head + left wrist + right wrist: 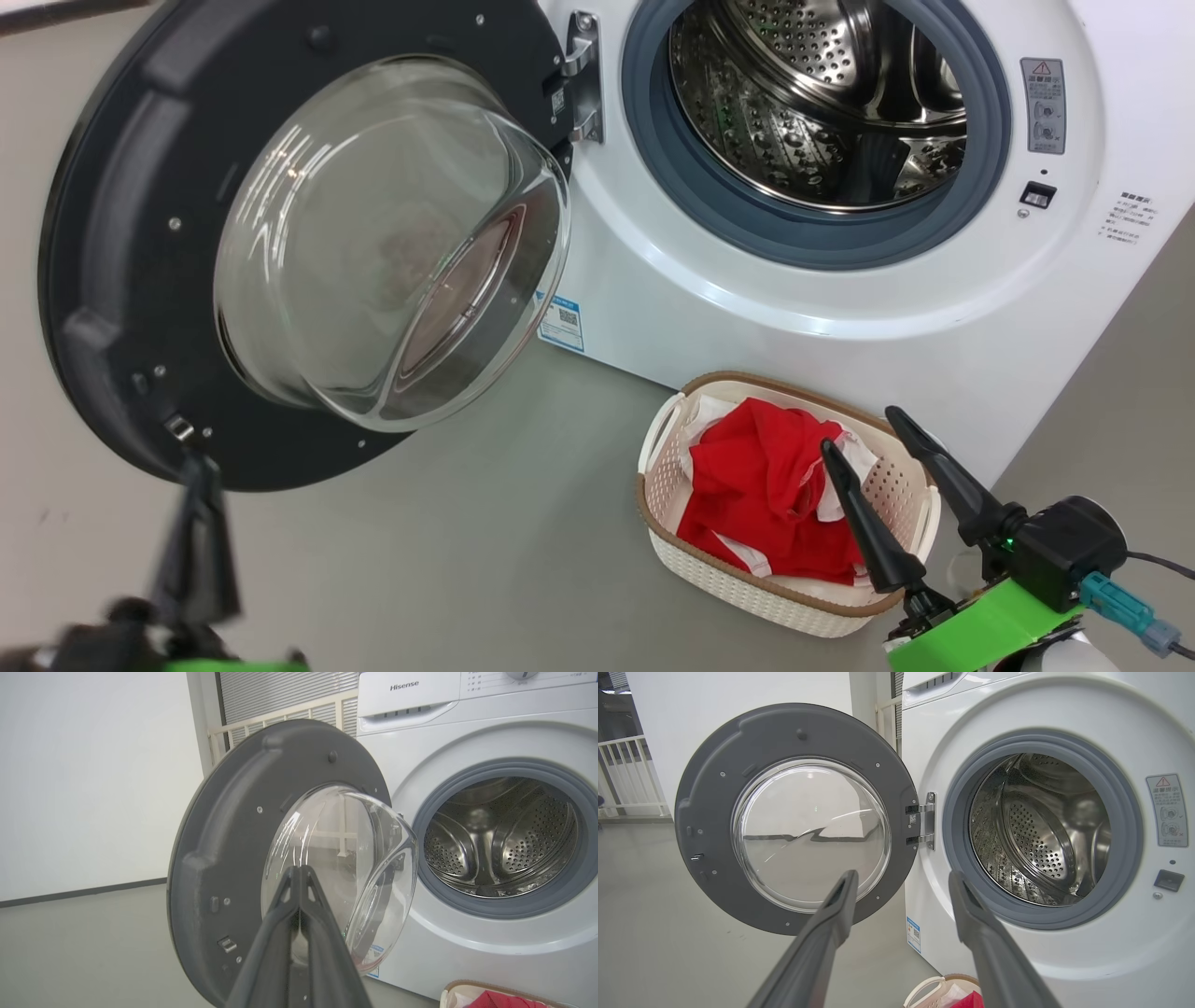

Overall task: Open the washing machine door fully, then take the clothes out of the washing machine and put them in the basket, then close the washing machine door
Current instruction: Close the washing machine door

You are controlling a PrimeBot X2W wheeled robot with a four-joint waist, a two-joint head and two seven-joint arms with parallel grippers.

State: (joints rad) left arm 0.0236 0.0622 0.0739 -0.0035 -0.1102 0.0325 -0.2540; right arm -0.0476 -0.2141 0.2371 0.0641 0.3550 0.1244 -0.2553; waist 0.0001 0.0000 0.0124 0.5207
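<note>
The washing machine door [112,233] stands swung wide open to the left, its glass bowl bulging toward me. The washing machine [840,308] shows a bare steel drum [822,103] with no fabric visible inside. Red clothes [756,485] lie piled in the cream basket [709,569] on the floor before the machine. My right gripper [857,431] hovers open over the basket's right end, nothing between its fingers [840,905]. My left gripper [196,467], blurred, is shut on nothing just below the door's lower rim; in its wrist view the left gripper [299,870] points at the door's glass [336,858].
Grey floor [467,541] spreads under the open door and left of the basket. A white wall [93,788] and a white railing [630,774] stand beyond the door. The basket's corner [467,994] shows at the foot of the machine.
</note>
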